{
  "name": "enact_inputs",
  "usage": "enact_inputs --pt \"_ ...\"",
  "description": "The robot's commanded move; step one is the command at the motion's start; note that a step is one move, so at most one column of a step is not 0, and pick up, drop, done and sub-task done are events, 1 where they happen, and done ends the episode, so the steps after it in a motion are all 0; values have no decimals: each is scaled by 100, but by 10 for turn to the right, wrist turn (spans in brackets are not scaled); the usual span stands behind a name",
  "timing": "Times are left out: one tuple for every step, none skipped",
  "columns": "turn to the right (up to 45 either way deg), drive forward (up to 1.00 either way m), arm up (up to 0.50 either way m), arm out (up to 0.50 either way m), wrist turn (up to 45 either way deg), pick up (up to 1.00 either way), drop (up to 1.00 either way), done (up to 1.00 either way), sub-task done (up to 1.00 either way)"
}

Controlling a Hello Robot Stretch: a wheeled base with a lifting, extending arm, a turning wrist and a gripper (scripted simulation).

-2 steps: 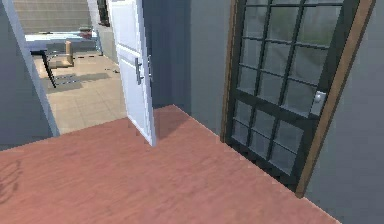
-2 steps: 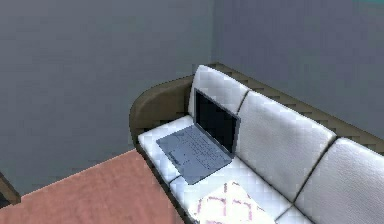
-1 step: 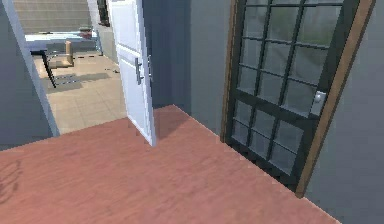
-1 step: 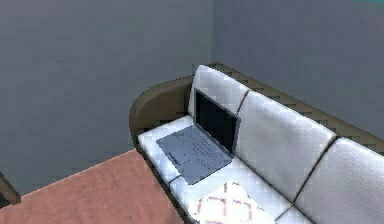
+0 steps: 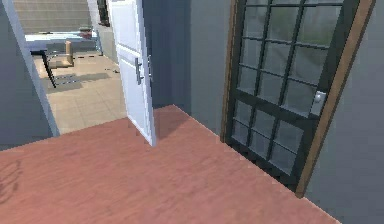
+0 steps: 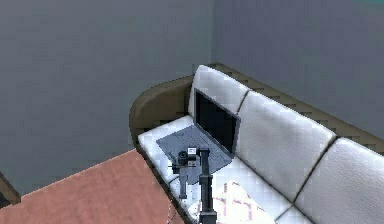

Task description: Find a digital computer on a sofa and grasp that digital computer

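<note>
An open laptop (image 6: 213, 120) lies on the left seat of a sofa (image 6: 290, 135) that has white cushions and a brown frame. Its dark screen stands upright against the back cushion and its grey base rests flat on the seat. The dark arm (image 6: 206, 192) rises from the bottom edge of the arm side view. The gripper (image 6: 181, 166) is at the arm's far end, just in front of the laptop's base, near the seat's front edge. With the seat and laptop behind the gripper, I cannot tell whether it holds anything.
Grey walls back the sofa, and reddish wood floor (image 6: 90, 190) spreads to its left. In the forward view a white door (image 5: 131, 62) stands ajar onto a tan-floored room with furniture legs (image 5: 48, 62). A dark glass-paned door (image 5: 285, 85) is at the right.
</note>
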Motion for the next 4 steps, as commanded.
enact_inputs --pt "0 0 0 0 450 0 0 0 0" --pt "0 0 0 0 450 0 0 0 0" --pt "0 0 0 0 450 0 0 0 0" --pt "0 0 0 0 450 0 0 0 0"
